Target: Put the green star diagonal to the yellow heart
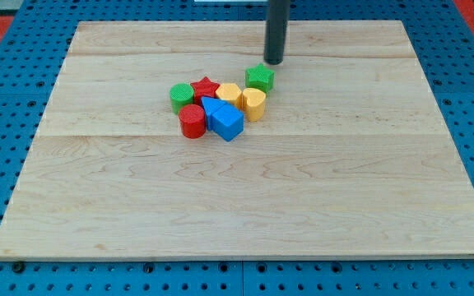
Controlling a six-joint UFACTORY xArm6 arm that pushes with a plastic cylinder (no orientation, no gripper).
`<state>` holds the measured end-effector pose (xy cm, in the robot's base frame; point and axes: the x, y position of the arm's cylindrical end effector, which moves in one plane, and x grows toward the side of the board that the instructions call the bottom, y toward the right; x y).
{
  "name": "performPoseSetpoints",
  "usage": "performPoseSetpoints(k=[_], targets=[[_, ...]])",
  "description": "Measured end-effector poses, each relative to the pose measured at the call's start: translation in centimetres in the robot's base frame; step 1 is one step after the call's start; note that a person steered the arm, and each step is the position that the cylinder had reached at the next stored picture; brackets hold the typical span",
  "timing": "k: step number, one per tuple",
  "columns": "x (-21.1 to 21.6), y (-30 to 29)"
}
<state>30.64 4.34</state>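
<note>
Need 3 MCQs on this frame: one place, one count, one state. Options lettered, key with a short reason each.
1. My tip sits where relative to the green star?
A just toward the view's top
B toward the view's bottom
C far at the view's left

2. How many red blocks?
A one
B two
C four

3. The green star and yellow heart are:
A close together
B at opposite board edges
C stacked

Key: 1 A, rod ends just above the star; 2 B, red star and red cylinder; 3 A, star by the heart's upper right.

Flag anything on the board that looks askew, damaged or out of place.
Nothing stands out. The blocks sit packed in one cluster on the wooden board, none tipped or damaged. The green star lies at the cluster's upper right, beside the yellow heart, with my tip just above it.
</note>
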Motion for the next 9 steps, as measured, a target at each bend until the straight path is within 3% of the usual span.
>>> performPoseSetpoints(k=[1, 2, 3, 5, 6, 7, 8, 9], targets=[[2.8, -1.7], [1.0, -4.7], [2.2, -8.8], [4.0, 3.2], [8.7, 9.1], [9.0, 10.6], [2.6, 11.5], [5.9, 7.7]])
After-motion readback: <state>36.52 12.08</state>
